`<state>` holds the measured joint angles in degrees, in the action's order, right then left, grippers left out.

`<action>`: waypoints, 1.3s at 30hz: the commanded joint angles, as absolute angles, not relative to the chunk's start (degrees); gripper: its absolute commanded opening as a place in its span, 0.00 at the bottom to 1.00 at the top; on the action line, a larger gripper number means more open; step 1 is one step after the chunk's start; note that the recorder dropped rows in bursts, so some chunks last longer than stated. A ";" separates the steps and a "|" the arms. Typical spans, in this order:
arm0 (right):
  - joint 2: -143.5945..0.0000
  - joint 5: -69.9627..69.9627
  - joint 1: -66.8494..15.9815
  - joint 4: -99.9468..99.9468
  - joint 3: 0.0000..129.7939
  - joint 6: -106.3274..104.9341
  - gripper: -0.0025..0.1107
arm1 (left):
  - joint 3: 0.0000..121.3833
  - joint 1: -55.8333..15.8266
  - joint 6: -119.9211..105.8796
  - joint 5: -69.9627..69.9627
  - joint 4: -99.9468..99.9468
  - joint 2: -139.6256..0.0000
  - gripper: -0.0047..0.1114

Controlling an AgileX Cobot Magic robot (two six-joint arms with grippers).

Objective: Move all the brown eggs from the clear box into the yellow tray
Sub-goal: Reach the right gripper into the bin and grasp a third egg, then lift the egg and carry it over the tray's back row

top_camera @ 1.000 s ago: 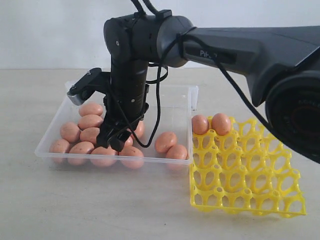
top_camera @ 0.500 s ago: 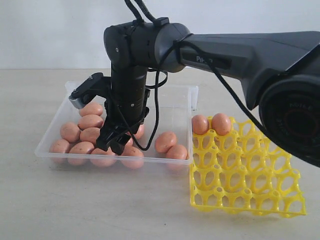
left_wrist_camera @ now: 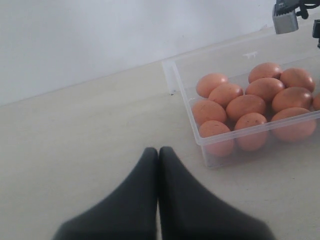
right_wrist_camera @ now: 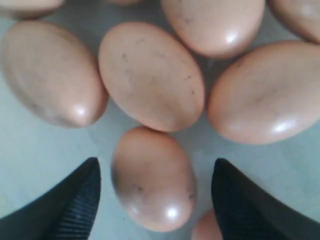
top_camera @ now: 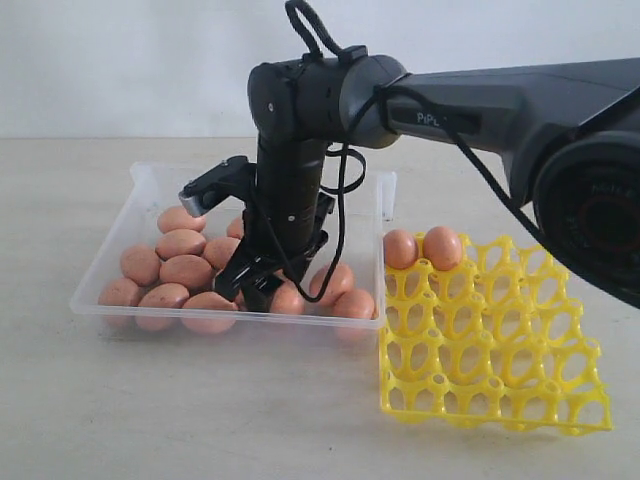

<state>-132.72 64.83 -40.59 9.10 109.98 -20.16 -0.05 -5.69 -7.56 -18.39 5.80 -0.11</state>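
Several brown eggs [top_camera: 185, 270] lie in the clear box [top_camera: 140, 185]. Two brown eggs [top_camera: 400, 248] [top_camera: 442, 247] sit in the back row of the yellow tray [top_camera: 490, 370], which lies just right of the box. My right gripper [top_camera: 262, 290] reaches down into the box near its front wall. It is open, and one egg [right_wrist_camera: 152, 180] lies between its fingers [right_wrist_camera: 75, 200] with a gap on each side. My left gripper [left_wrist_camera: 159, 150] is shut and empty over bare table, to one side of the box [left_wrist_camera: 200, 137]; the exterior view does not show it.
The right arm [top_camera: 500, 100] spans the scene above the tray. More eggs [right_wrist_camera: 150, 75] crowd close around the one between the right fingers. Pale tabletop [top_camera: 200, 400] surrounds box and tray, with a white wall behind.
The right arm has shifted to the right inside the box, from the left cluster of eggs toward the middle, staying low and open. The eggs in the tray have not moved.
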 commanded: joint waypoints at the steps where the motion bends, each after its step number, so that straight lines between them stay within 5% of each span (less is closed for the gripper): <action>1: -132.62 63.22 -40.46 11.85 107.26 -23.11 0.56 | 0.00 -5.88 -7.58 -17.97 5.36 0.00 0.00; 9: -132.62 60.11 -40.46 10.46 105.93 -24.25 0.52 | 0.00 -5.88 -7.58 -17.97 5.36 0.00 0.00; 15: -132.62 56.49 -40.46 9.48 105.79 -22.77 0.02 | 0.00 -5.88 -7.58 -17.97 5.36 0.00 0.00; 28: -130.74 54.76 -40.46 7.42 105.79 -15.28 0.02 | 0.00 -5.88 -7.58 -17.97 5.36 0.00 0.00; 39: -114.97 44.51 -40.46 11.22 105.79 -15.79 0.02 | 0.00 -5.88 -7.58 -17.97 5.36 0.00 0.00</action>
<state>-120.18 48.50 -40.59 9.02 105.75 -15.39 -0.05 -5.69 -7.56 -18.39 5.80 -0.11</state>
